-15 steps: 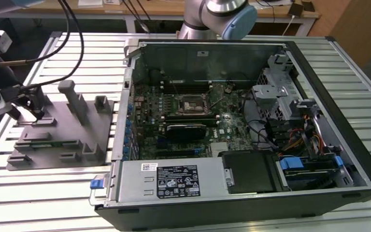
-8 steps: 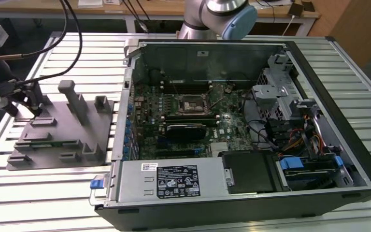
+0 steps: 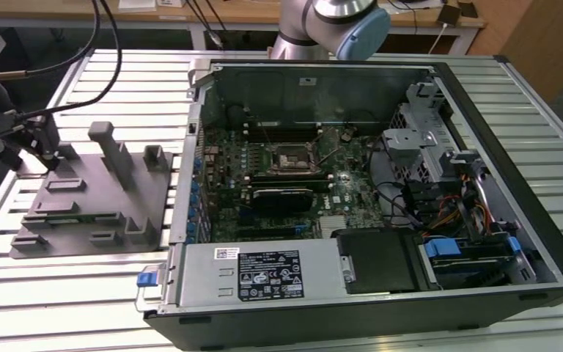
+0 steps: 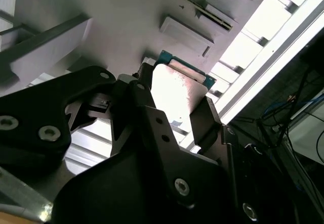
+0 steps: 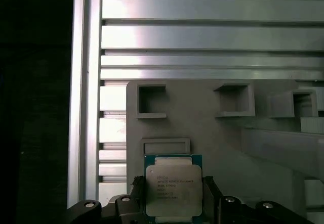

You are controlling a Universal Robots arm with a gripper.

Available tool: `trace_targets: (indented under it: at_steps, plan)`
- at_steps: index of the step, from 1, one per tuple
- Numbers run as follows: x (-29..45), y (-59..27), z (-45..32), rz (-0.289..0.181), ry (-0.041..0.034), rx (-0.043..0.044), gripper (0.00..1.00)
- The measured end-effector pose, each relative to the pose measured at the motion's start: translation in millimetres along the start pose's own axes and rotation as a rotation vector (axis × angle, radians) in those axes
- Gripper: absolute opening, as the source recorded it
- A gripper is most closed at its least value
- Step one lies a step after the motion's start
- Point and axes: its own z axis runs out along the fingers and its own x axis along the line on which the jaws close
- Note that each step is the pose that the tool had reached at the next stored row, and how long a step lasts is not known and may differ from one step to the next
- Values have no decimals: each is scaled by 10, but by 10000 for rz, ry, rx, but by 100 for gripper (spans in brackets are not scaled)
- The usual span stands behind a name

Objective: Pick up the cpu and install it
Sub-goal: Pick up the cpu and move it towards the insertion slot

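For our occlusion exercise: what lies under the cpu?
The grey tray spreads under the cpu, which sits between the fingers of the end effector. The patch directly beneath the chip is covered, but the chip is held clear of the tray.

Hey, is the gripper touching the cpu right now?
Touching. In both wrist views the cpu sits between the fingers of the gripper, which press against its opposite edges with no gap on either side.
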Motion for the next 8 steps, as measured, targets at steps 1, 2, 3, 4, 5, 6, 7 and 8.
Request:
trace_targets:
  at_steps: [1,2,3,4,5,6,7,8]
  plan:
    - [0,2,-21,0,-5,0,54]
    - [-1,3,-40,-1,-8,-1,54]
    - [-2,5,-58,-1,-11,-1,54]
    - [-2,6,-77,-1,-15,-1,54]
    - [-2,8,-95,-2,-23,-1,54]
    - [-3,9,-113,-2,-30,-1,54]
    - [-3,11,-129,-3,-36,-2,54]
    - [-4,12,-145,-3,-42,-2,54]
